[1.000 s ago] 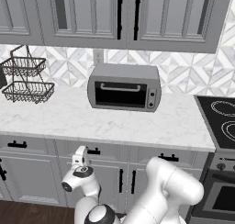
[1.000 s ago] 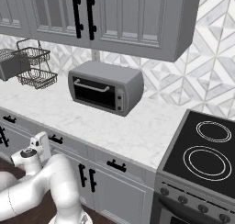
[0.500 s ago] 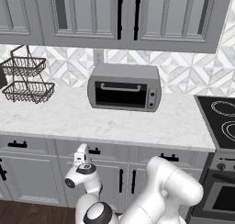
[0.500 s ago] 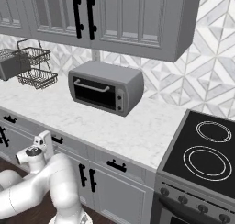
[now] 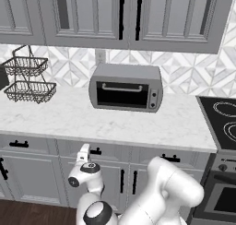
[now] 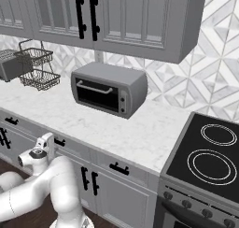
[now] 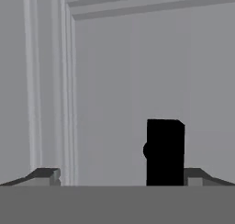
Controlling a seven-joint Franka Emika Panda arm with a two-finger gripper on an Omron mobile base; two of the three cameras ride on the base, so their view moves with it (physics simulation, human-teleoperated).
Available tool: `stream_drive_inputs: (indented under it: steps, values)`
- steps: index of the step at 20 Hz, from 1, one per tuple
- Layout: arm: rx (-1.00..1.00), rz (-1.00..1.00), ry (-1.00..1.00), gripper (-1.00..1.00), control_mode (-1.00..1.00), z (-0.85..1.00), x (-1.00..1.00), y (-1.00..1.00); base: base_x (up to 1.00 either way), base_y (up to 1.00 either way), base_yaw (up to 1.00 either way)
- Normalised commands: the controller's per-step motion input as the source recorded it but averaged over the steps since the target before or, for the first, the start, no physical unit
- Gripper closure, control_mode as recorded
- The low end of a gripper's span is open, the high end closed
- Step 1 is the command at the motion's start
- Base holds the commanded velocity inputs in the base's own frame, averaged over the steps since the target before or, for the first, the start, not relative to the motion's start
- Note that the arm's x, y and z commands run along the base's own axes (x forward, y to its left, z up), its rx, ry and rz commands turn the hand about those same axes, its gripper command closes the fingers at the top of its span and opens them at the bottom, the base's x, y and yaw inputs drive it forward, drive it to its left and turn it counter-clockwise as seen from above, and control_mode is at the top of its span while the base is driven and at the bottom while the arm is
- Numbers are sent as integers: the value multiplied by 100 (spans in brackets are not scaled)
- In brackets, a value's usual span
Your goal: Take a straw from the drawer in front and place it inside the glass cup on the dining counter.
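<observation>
From the left base view, the white arm folds low at 6 o'clock, its hand raised against the grey drawer, whose panelled front runs under the white worktop. The short black bar handle shows just right of the hand. On the worktop a grey toaster oven stands at the centre, a two-tier wire basket at 9 o'clock, and a black cooktop at 3 o'clock. Grey wall cabinets run along 12 o'clock. The drawer is shut, so its contents are hidden.

From the right base view, the arm comes in at 7 o'clock with its hand just beside the same drawer front; the handle sits right of the hand. The toaster oven is at 10 o'clock from the centre, the wire basket further out at 9 o'clock, and the cooktop at 4 o'clock.

In the hand view, the gripper looks straight at the drawer's panelled face, close up. Its fingertips are spread wide. The black handle stands between them, nearer the one at 4 o'clock, which it partly covers; whether they touch cannot be told.
</observation>
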Motion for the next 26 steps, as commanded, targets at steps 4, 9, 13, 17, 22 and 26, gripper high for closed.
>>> stream_drive_inputs:
  steps: [4,9,13,17,22,26]
  values:
    - [8,5,14,100,-100,-40,46,-26,0,0,0]
    - [7,4,18,100,-100,-72,37,-38,0,0,0]
    - [5,1,29,100,-100,-100,15,-37,0,0,0]
    - [9,0,37,100,-100,-100,7,-27,0,0,0]
    - [4,0,33,100,-100,-100,-31,-11,0,0,0]
    - [0,1,25,100,-100,-100,-100,10,0,0,0]
